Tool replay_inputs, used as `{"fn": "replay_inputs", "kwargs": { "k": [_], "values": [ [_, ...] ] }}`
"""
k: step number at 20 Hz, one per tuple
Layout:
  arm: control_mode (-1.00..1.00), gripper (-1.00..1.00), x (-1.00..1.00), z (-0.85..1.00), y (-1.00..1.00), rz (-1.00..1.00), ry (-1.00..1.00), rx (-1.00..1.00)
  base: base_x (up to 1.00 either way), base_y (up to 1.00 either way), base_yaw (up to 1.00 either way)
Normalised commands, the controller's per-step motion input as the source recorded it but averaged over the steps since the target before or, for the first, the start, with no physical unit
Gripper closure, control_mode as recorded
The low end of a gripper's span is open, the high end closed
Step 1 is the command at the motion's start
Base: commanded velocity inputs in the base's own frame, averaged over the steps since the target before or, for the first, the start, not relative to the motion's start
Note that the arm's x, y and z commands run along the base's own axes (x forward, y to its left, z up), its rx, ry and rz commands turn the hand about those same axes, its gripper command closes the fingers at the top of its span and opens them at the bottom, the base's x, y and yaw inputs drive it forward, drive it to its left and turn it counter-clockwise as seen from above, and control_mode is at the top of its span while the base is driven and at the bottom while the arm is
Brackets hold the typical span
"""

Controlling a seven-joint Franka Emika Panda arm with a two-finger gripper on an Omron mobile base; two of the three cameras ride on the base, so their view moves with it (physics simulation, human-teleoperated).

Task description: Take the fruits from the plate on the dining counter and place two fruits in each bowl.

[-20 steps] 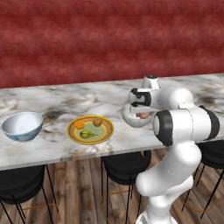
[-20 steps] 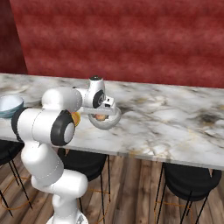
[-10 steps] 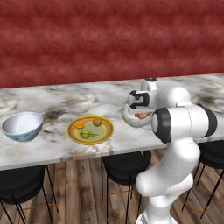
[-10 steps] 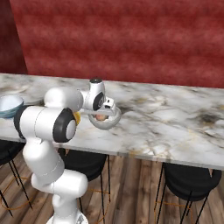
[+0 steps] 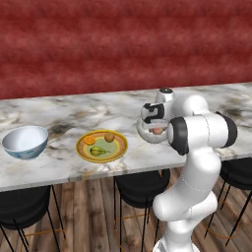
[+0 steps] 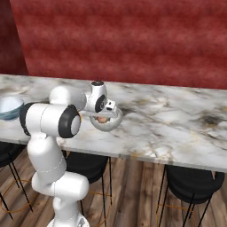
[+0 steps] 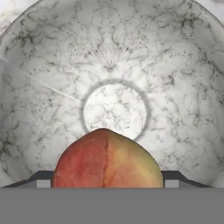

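My gripper [image 7: 107, 183] is shut on the pinkish-red fruit [image 7: 107, 159], which sits between the two dark fingertips [image 7: 43, 177]. It hangs just above the floor of the speckled grey-white bowl [image 7: 113, 65]. On the dining counter [image 5: 64, 165] the gripper [image 5: 156, 128] points down into that bowl [image 5: 145, 134], with the fruit [image 5: 156, 131] showing inside; the bowl [image 6: 110, 126] and fruit [image 6: 102, 119] also appear from the right. The plate [image 5: 81, 150] to the left carries an orange fruit [image 5: 89, 140], a brown one [image 5: 109, 137] and a yellow-green pear [image 5: 98, 151]. The blue-and-white bowl [image 5: 25, 141] stands empty at far left.
Black round stools [image 5: 140, 184] stand under the counter's front edge. A red wall runs behind the counter. The marble top stretches bare to the right of the speckled bowl [image 6: 177, 119]. The blue bowl [image 6: 9, 107] sits at the left edge of the right base view.
The hand with the pinkish-red fruit has sunk slightly lower into the speckled bowl. The grip has stayed the same, and the plate and bowls have not moved.
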Motion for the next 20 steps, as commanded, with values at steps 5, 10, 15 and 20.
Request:
{"fn": "replay_inputs", "kwargs": {
  "k": [5, 10, 15, 20],
  "values": [
    [-1.00, -1.00, 0.00, -0.03, 0.00, 0.00, 0.00, 0.00, 0.00, 0.00, 0.00],
    [-1.00, -1.00, 0.00, 0.04, -0.03, 0.00, 0.00, 0.01, 0.00, 0.00, 0.00],
    [-1.00, -1.00, 0.00, 0.04, 0.00, 0.00, 0.00, 0.00, 0.00, 0.00, 0.00],
    [-1.00, -1.00, -0.49, 0.79, 0.02, 0.02, -0.15, 0.00, 0.00, 0.00, 0.00]
  ]
}}
